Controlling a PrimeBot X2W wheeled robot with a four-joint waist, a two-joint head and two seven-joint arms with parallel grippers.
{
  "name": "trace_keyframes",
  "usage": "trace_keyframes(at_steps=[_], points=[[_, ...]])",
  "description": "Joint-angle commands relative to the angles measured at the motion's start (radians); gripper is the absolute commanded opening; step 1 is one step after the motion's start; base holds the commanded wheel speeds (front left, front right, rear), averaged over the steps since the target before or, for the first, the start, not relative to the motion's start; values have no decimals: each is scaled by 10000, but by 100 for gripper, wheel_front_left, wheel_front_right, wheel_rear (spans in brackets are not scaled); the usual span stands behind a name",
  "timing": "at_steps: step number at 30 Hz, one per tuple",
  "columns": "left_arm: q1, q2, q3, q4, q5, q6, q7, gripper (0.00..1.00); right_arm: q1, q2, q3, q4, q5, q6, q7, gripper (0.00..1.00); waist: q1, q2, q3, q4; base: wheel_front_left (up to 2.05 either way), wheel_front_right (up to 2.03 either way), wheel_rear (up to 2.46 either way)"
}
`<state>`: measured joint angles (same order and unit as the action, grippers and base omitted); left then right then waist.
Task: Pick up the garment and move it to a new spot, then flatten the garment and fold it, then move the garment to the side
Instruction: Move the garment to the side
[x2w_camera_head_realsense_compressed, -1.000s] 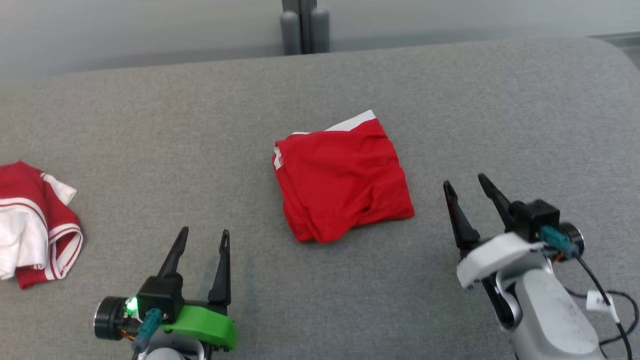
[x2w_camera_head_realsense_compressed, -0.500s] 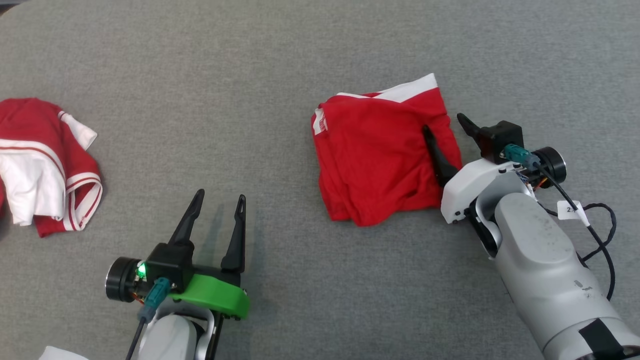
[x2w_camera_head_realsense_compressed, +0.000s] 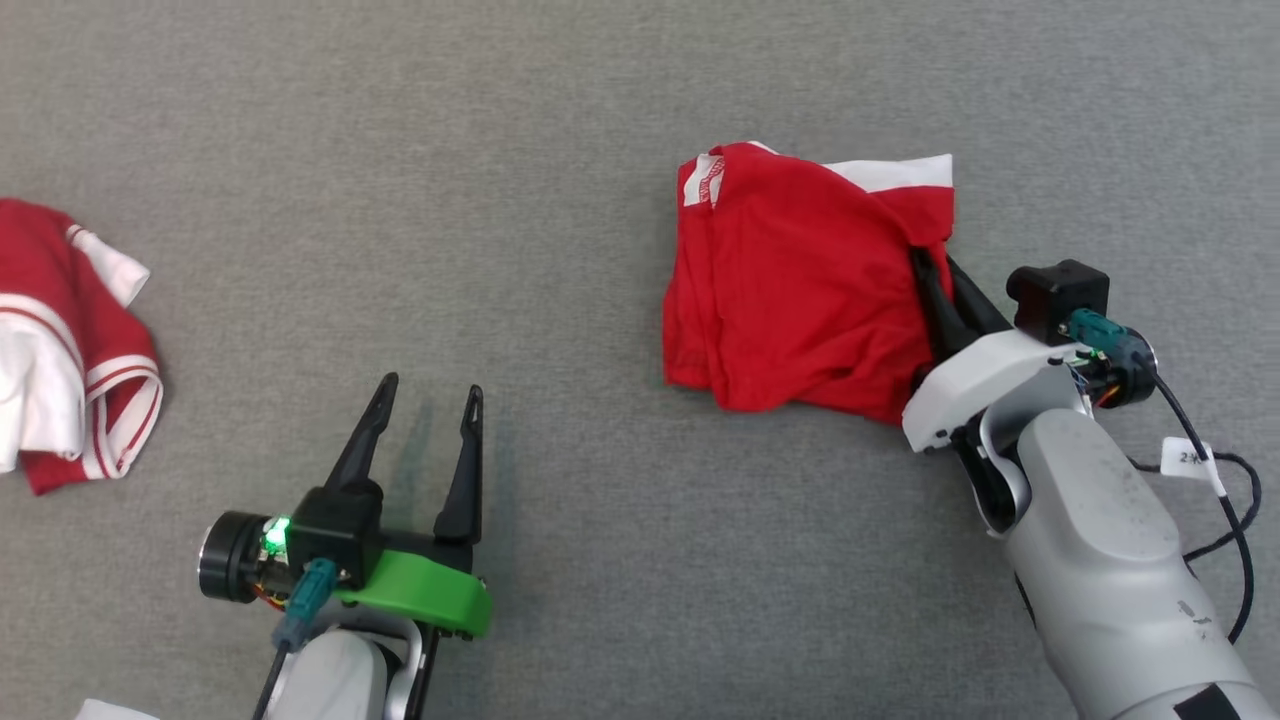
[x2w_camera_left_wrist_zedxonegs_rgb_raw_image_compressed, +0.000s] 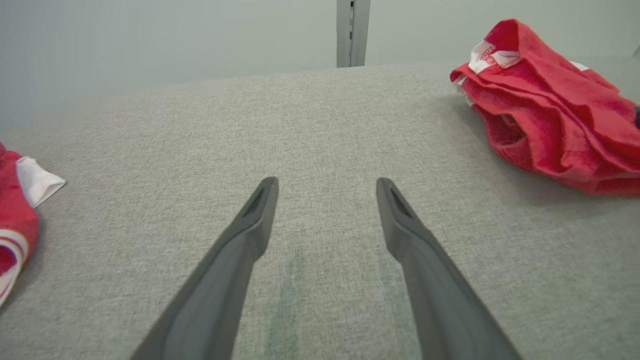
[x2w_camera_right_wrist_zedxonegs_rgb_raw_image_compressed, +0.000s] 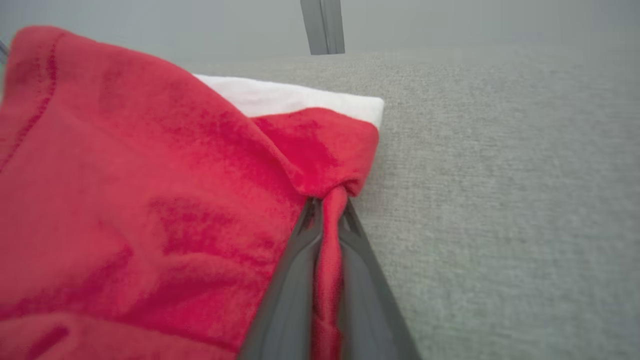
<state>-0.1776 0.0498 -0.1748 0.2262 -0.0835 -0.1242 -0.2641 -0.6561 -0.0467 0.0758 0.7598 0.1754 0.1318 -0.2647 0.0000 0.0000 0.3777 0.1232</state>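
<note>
Currently gripped: the right fingers (x2w_camera_right_wrist_zedxonegs_rgb_raw_image_compressed: 327, 210) are pinched nearly closed on a bunched fold at the right edge of the red garment (x2w_camera_head_realsense_compressed: 800, 290).
Garment: lies loosely folded on the grey table (x2w_camera_head_realsense_compressed: 550, 150), mid-right, with its white band at the far edge.
Left fingers (x2w_camera_head_realsense_compressed: 431, 385): spread wide, holding nothing, well apart from the garment.
Other cloth: a red-and-white piece (x2w_camera_head_realsense_compressed: 70, 350) sits at the far left.
Risk: the hold looks thin, perhaps one layer; on lifting, the fold could slip free, or the bundle could unfurl and drag.
Cause: a quick pull, or cloth catching on the table's weave.
</note>
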Motion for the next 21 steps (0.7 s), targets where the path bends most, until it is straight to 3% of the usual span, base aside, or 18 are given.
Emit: trace_keyframes(at_steps=[1,13,21], points=[[119,29,-64,-101,115,-55,-2,100,404,-70,44,-109,131,-22,7,0,0,0,-790,-1418,0,0,0],[330,245,-964,-178,258,-75,-2,100,1470,-49,535,-890,670,-19,4,0,0,0,-1196,-4618,0,0,0],[403,547,-1532,-293,292,-76,-2,100,1855,-52,731,-1053,856,-19,3,0,0,0,-1114,-5749,0,0,0]])
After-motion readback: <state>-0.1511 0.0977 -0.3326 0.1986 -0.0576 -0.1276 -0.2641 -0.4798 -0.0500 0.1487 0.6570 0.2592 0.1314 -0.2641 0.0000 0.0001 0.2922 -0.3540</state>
